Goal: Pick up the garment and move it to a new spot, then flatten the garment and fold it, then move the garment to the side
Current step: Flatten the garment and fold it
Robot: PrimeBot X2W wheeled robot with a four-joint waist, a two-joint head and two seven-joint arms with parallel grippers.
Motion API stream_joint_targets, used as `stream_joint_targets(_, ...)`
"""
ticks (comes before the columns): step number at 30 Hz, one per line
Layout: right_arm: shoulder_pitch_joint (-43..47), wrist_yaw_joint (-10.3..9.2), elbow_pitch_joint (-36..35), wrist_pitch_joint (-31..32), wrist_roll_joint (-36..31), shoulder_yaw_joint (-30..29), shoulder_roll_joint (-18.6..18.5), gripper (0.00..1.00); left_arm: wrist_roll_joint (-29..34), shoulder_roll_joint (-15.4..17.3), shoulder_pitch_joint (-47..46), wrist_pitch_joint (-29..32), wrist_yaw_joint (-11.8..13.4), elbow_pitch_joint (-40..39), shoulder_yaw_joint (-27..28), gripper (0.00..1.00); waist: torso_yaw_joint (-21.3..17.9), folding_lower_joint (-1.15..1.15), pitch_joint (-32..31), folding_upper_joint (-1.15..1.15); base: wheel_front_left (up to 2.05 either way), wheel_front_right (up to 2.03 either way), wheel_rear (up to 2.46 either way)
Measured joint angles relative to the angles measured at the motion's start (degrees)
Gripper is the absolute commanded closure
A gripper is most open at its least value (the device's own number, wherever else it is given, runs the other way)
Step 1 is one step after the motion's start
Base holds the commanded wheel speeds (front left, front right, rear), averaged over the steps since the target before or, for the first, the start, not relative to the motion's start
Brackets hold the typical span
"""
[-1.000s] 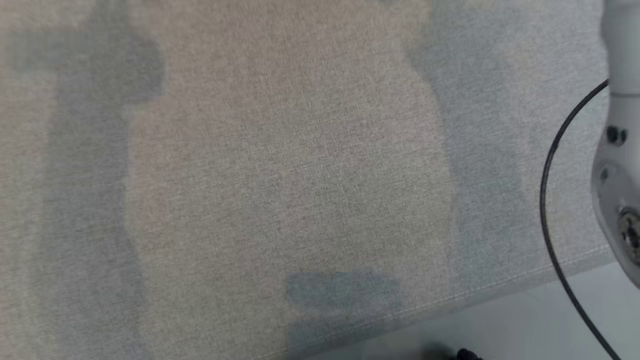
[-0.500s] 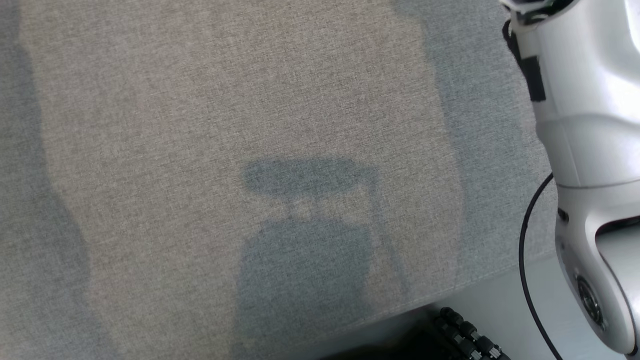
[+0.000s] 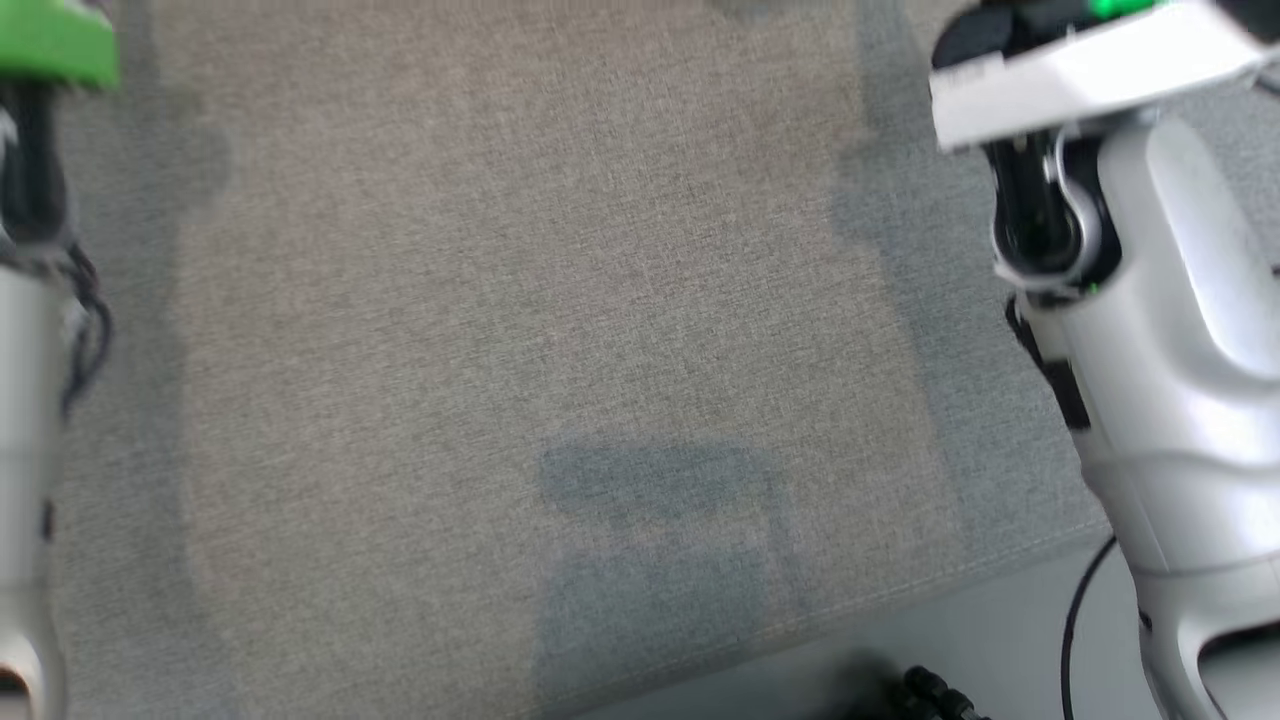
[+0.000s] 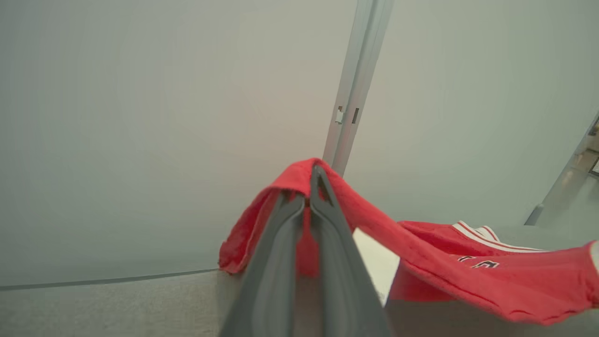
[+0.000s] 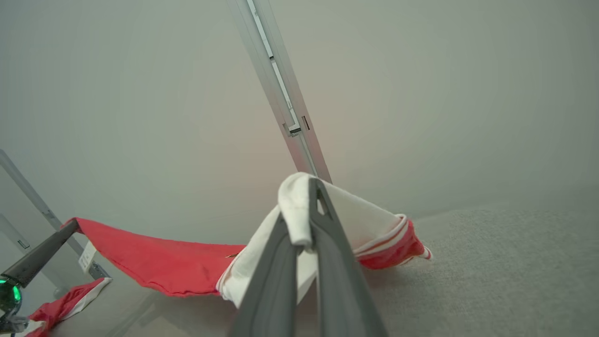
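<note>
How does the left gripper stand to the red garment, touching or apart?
Touching. In the left wrist view the left gripper is shut on the garment, red cloth pinched between its fingers.

red garment (image 4: pixel 472 276) with white trim, lifted, stretched, sagging mid-span

So the shirt (image 4: pixel 468 281) is bright red, with thin white stripes along one edge and dark lettering outlined in white. The end in the right gripper (image 5: pixel 304 206) is plain white with red-and-white striped trim. Both that one and the left gripper (image 4: pixel 306 196) have dark grey fingers. The tablecloth (image 3: pixel 500 300) is a grey-beige speckled weave with bluish-grey shadow patches. The right arm (image 3: pixel 1180 400) is glossy silver-white with black joints, and there's a bright green cap (image 3: pixel 55 45) on the left one. The cable (image 3: pixel 1075 620) is black, the wall (image 4: pixel 140 117) a pale greyish tone, and the post (image 5: pixel 281 93) silver.
</note>
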Motion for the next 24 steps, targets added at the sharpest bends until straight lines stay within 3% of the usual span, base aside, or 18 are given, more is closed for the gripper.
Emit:
stream_joint_targets(4, 8.60, 0.00, -2.97, 0.00, 0.45, -0.08, -2.32, 1.00, -3.67, -0.96, 11.66, 0.00, 0.00, -6.79, 1.20, 1.00, 1.03, 0.00, -3.43, 0.00, 0.00, 0.00, 0.00)
stream_joint_targets(9, 20.83, 0.00, -5.69, 0.00, 1.22, -1.47, -2.35, 1.00, -4.49, -3.41, 26.81, 0.01, -0.01, -11.94, 1.32, 1.00, 2.23, -0.01, -8.14, 0.00, 0.00, 0.00, 0.00)
stream_joint_targets(24, 47.87, 0.00, -10.26, 0.00, 0.32, -9.49, 2.38, 1.00, -1.53, -14.50, 54.95, 0.00, -0.05, -18.35, 8.84, 1.00, 4.87, -0.01, -20.51, 0.00, 0.00, 0.00, 0.00)
